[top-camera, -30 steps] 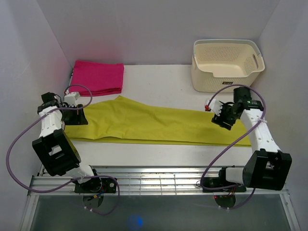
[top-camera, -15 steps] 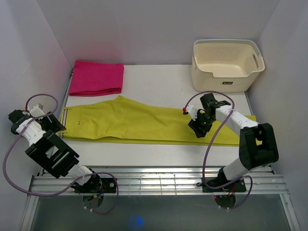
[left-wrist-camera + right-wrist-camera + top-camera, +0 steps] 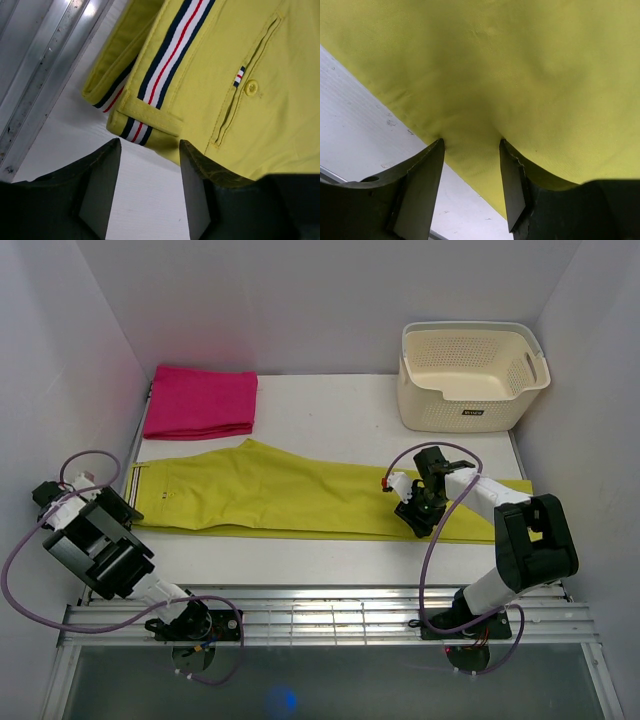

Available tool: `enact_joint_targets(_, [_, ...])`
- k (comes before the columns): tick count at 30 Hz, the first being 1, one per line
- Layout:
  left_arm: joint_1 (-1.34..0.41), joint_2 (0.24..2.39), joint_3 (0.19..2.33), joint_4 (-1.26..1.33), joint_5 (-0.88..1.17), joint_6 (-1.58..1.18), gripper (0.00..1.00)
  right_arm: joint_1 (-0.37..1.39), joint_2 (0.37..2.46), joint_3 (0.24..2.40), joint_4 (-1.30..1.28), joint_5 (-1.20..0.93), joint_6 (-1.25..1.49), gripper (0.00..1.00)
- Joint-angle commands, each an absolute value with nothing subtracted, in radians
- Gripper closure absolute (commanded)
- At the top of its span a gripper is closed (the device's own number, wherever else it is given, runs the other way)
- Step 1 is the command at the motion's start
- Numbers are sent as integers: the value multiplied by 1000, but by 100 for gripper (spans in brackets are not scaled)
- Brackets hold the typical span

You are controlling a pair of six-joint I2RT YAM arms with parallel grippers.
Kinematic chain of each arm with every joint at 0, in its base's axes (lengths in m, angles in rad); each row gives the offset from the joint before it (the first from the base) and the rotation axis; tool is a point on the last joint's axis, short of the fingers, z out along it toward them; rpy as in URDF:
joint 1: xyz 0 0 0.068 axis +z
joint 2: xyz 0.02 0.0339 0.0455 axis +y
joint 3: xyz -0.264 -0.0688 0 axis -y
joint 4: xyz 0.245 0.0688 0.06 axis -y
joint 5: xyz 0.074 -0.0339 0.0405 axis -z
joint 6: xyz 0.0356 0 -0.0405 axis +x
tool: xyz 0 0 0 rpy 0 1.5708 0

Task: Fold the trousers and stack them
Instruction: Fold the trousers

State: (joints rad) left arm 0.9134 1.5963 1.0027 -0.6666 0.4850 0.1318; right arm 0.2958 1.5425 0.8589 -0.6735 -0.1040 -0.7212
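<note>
Left gripper (image 3: 150, 150): jaws apart, empty, bare table (image 3: 135, 200) between fingers. Striped waistband corner (image 3: 145, 122) of trousers (image 3: 290, 495) lies just ahead of fingertips. Right gripper (image 3: 471, 147): jaws apart, nothing clamped, low over trouser leg. Leg's edge crosses between fingers; contact unclear.

The trousers (image 3: 300, 495) lie across the table (image 3: 330, 410), waistband left; a folded cloth (image 3: 200, 400) sits far left behind them, a basket (image 3: 470, 375) far right
</note>
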Motion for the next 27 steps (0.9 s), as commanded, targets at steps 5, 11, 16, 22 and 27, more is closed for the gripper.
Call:
enact_joint_targets(5, [914, 1626, 1008, -537, 500, 81, 63, 290, 1578, 787, -603, 30, -762, 46])
enact_joint_targets(11, [913, 1577, 1019, -514, 440, 161, 94, 288, 1582, 764, -584, 75, -775, 47])
enact_joint_targets(16, [913, 1491, 956, -422, 385, 238, 100, 288, 1579, 739, -581, 106, -799, 49])
enact_joint_targets(22, [913, 1554, 911, -357, 289, 353, 97, 276, 1560, 713, -587, 133, -841, 50])
enact_joint_targets(27, [911, 1541, 914, -452, 363, 448, 59, 276, 1539, 735, -646, 101, -859, 52])
